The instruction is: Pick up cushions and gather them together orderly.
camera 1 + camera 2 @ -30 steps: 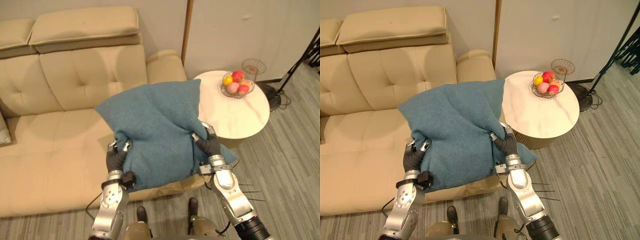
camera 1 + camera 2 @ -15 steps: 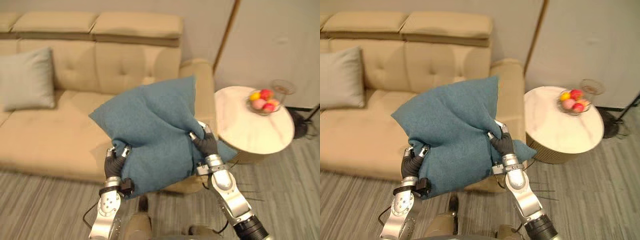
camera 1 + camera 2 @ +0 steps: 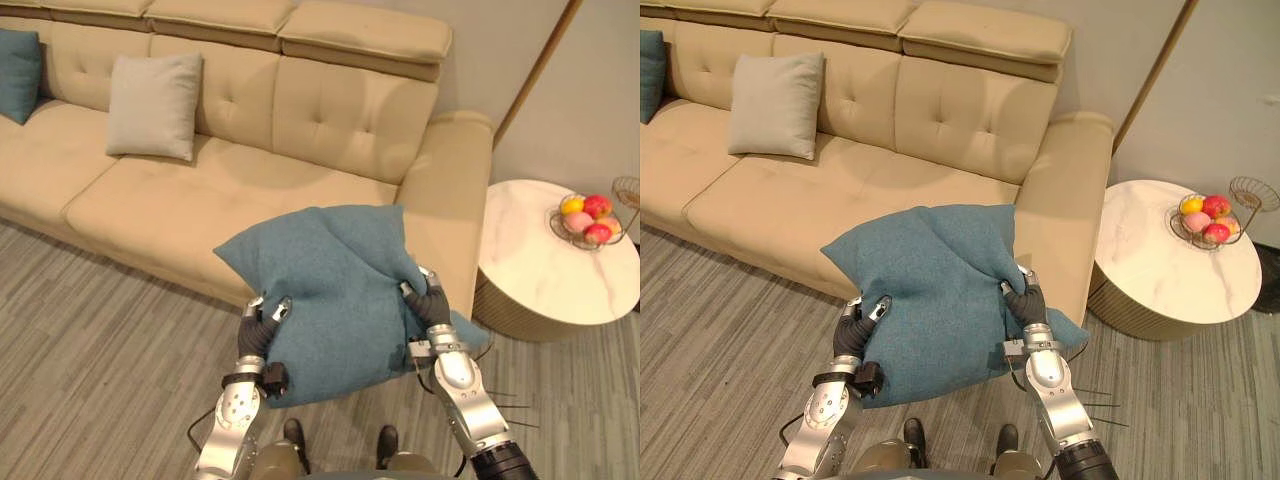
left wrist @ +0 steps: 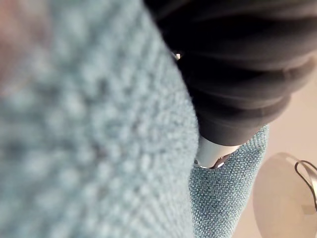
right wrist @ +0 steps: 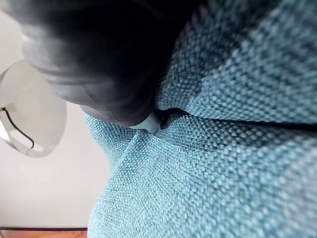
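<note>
My left hand [image 3: 256,335], right hand [image 3: 432,305] both clenched on blue cushion [image 3: 335,290] sides. Carry level; set upright beside grey cushion [image 3: 152,106] on sofa [image 3: 230,190].

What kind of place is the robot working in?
Probably a living room: a beige sofa with a grey cushion, and a round side table with a fruit bowl. The left hand and right hand grip a blue cushion.

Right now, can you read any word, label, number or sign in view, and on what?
None readable: the blue cushion in the left hand and right hand, the grey cushion, the sofa, the round table and the fruit basket show no print, label or number.
</note>
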Available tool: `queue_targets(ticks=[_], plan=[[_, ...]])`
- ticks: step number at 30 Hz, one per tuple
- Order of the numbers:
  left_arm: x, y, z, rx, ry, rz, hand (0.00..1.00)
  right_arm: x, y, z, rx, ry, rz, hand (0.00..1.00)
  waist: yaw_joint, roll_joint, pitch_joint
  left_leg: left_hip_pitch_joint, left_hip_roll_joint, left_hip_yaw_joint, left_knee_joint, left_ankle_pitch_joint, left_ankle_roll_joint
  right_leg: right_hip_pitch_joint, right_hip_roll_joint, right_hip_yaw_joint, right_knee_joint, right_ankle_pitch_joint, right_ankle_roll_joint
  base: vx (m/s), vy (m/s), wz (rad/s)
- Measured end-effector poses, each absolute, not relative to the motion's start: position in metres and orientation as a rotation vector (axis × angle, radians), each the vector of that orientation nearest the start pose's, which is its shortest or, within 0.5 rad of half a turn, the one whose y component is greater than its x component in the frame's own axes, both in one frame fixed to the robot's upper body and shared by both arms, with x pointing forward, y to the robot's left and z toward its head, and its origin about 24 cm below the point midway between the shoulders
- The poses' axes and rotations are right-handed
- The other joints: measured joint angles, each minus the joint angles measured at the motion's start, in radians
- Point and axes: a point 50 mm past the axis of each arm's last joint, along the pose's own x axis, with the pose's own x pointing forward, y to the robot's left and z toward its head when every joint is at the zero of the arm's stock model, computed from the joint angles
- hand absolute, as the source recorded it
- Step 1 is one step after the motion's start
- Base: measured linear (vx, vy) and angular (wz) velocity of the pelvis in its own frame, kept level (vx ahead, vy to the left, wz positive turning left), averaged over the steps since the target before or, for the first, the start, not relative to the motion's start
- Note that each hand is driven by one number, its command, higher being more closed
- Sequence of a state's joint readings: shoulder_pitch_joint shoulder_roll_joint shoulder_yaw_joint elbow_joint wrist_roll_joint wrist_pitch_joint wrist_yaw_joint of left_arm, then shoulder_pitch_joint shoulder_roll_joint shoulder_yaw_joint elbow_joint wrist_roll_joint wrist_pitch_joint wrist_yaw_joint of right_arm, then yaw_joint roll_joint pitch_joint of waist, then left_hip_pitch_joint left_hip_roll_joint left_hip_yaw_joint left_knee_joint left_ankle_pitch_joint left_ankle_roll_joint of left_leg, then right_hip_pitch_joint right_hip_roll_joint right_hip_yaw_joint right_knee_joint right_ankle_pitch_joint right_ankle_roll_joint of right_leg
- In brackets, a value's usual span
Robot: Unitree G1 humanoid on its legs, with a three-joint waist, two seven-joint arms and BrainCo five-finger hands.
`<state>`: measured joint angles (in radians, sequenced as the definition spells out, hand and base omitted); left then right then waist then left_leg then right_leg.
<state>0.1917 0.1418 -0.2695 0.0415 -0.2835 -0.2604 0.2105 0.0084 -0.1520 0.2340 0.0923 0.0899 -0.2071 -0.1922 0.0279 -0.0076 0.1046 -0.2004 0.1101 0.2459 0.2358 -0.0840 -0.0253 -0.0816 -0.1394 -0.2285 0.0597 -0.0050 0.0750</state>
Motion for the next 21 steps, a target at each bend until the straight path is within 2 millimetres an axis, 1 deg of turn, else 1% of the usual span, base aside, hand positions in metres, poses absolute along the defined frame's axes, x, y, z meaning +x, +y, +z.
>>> queue_targets(ticks=[1,2,3,4,5,6,7,8,9,10,11,12,13,14,15,16,17,18,19,20,21], plan=[[0.205,0.137,0.007,-0.181,0.036,0.043,1.0,0.245,-0.133,0.033,-0.041,-0.083,0.033,1.0,0.002,0.0,0.0,-0.006,-0.004,0.001,0.012,-0.011,0.004,-0.011,-0.005,0.001,0.018,-0.01,0.002,-0.02,0.12,-0.01],[0.205,0.137,0.008,-0.181,0.035,0.043,1.0,0.245,-0.133,0.033,-0.039,-0.084,0.033,1.0,0.01,0.0,0.0,-0.02,-0.011,0.005,0.05,-0.038,0.014,-0.037,-0.022,0.004,0.075,-0.048,0.012,0.0,0.144,0.0],[0.205,0.138,0.007,-0.179,0.038,0.042,1.0,0.245,-0.133,0.033,-0.038,-0.08,0.033,1.0,0.009,-0.002,0.001,-0.028,-0.019,0.004,0.088,-0.07,0.023,-0.053,-0.043,0.008,0.139,-0.088,0.018,0.01,0.138,0.04],[0.204,0.138,0.007,-0.179,0.042,0.043,1.0,0.245,-0.133,0.032,-0.039,-0.076,0.033,1.0,0.007,-0.004,0.001,-0.029,-0.028,0.003,0.099,-0.084,0.029,-0.054,-0.056,0.009,0.172,-0.108,0.021,0.05,0.11,0.21],[0.203,0.138,0.006,-0.178,0.047,0.043,1.0,0.245,-0.132,0.031,-0.039,-0.069,0.034,1.0,-0.002,-0.015,0.0,-0.014,-0.05,-0.012,0.108,-0.104,0.039,-0.067,-0.082,0.016,0.258,-0.132,0.003,0.1,0.101,0.3],[0.203,0.138,0.005,-0.18,0.048,0.044,1.0,0.245,-0.132,0.031,-0.041,-0.068,0.035,1.0,-0.015,-0.016,0.0,0.003,-0.07,-0.029,0.112,-0.121,0.062,-0.128,-0.109,0.047,0.41,-0.12,-0.012,0.14,0.107,0.26],[0.202,0.138,0.005,-0.177,0.048,0.044,1.0,0.245,-0.132,0.031,-0.042,-0.064,0.037,1.0,-0.015,-0.013,0.004,0.023,-0.072,-0.031,0.106,-0.123,0.066,-0.182,-0.112,0.075,0.51,-0.111,-0.041,0.16,0.125,0.24],[0.202,0.14,0.005,-0.167,0.052,0.041,1.0,0.242,-0.132,0.027,-0.043,-0.049,0.041,1.0,-0.02,-0.006,0.007,0.052,-0.069,-0.052,0.096,-0.129,0.075,-0.224,-0.085,0.1,0.57,-0.154,-0.047,0.18,0.1,0.28],[0.202,0.142,0.005,-0.153,0.053,0.038,1.0,0.24,-0.131,0.025,-0.043,-0.038,0.052,1.0,-0.028,-0.006,0.008,0.082,-0.069,-0.066,0.079,-0.136,0.079,-0.24,-0.048,0.098,0.544,-0.178,-0.048,0.18,0.072,0.38],[0.202,0.143,0.004,-0.148,0.055,0.037,1.0,0.24,-0.131,0.024,-0.044,-0.035,0.056,1.0,-0.036,-0.007,0.009,0.095,-0.072,-0.076,0.071,-0.14,0.079,-0.247,-0.03,0.096,0.519,-0.178,-0.049,0.27,0.031,0.5],[0.202,0.144,0.004,-0.144,0.056,0.033,1.0,0.239,-0.132,0.023,-0.043,-0.03,0.056,1.0,-0.051,-0.006,0.01,0.12,-0.078,-0.095,0.054,-0.147,0.079,-0.263,0.003,0.091,0.451,-0.175,-0.048,0.26,0.009,0.55],[0.202,0.143,0.004,-0.144,0.057,0.028,1.0,0.239,-0.132,0.021,-0.046,-0.023,0.055,1.0,-0.067,-0.006,0.01,0.146,-0.079,-0.109,0.04,-0.156,0.075,-0.276,0.038,0.081,0.365,-0.153,-0.039,0.28,-0.001,0.54],[0.202,0.143,0.004,-0.143,0.058,0.024,1.0,0.238,-0.133,0.02,-0.048,-0.019,0.054,1.0,-0.072,-0.007,0.009,0.16,-0.08,-0.114,0.035,-0.159,0.072,-0.281,0.052,0.072,0.314,-0.129,-0.043,0.37,-0.037,0.42],[0.202,0.142,0.003,-0.142,0.062,0.016,1.0,0.236,-0.135,0.018,-0.039,-0.005,0.049,1.0,-0.072,-0.013,0.005,0.182,-0.09,-0.12,0.032,-0.171,0.055,-0.286,0.069,0.062,0.209,-0.072,-0.054,0.31,-0.033,0.29],[0.202,0.141,0.002,-0.14,0.066,0.012,1.0,0.235,-0.136,0.016,-0.033,0.002,0.046,1.0,-0.074,-0.026,-0.003,0.189,-0.101,-0.126,0.037,-0.182,0.048,-0.287,0.07,0.062,0.166,-0.039,-0.062,0.54,-0.104,0.53],[0.202,0.137,0.0,-0.136,0.078,-0.007,1.0,0.23,-0.14,0.011,-0.029,0.025,0.029,1.0,-0.086,-0.049,-0.019,0.203,-0.123,-0.155,0.056,-0.214,0.031,-0.262,0.067,0.065,0.138,0.064,-0.109,0.49,-0.145,0.66],[0.202,0.129,-0.006,-0.145,0.106,-0.026,1.0,0.227,-0.148,0.006,-0.035,0.048,0.006,1.0,-0.092,-0.014,-0.022,0.221,-0.101,-0.175,0.064,-0.233,0.006,-0.253,0.077,0.045,0.158,0.112,-0.123,0.59,-0.163,0.67],[0.202,0.127,-0.008,-0.149,0.116,-0.036,1.0,0.225,-0.151,0.004,-0.034,0.058,-0.005,1.0,-0.097,0.008,-0.033,0.218,-0.084,-0.175,0.069,-0.237,-0.005,-0.247,0.088,0.027,0.159,0.1,-0.129,0.57,-0.138,0.54],[0.205,0.122,-0.008,-0.157,0.118,-0.056,1.0,0.223,-0.158,0.0,-0.041,0.08,-0.024,1.0,-0.103,0.043,-0.033,0.179,-0.039,-0.168,0.178,-0.243,-0.066,-0.208,0.115,-0.005,0.137,0.073,-0.138,0.38,-0.07,0.28],[0.206,0.121,-0.01,-0.161,0.124,-0.055,1.0,0.222,-0.159,-0.002,-0.045,0.09,-0.025,1.0,-0.098,0.049,-0.032,0.164,-0.019,-0.154,0.247,-0.234,-0.086,-0.181,0.128,-0.007,0.121,0.069,-0.142,0.46,-0.108,0.02],[0.204,0.12,-0.013,-0.165,0.139,-0.05,1.0,0.22,-0.159,-0.003,-0.047,0.096,-0.026,1.0,-0.091,0.054,-0.03,0.137,0.02,-0.112,0.396,-0.199,-0.136,-0.119,0.16,0.009,0.084,0.064,-0.15,0.36,-0.084,-0.3]])
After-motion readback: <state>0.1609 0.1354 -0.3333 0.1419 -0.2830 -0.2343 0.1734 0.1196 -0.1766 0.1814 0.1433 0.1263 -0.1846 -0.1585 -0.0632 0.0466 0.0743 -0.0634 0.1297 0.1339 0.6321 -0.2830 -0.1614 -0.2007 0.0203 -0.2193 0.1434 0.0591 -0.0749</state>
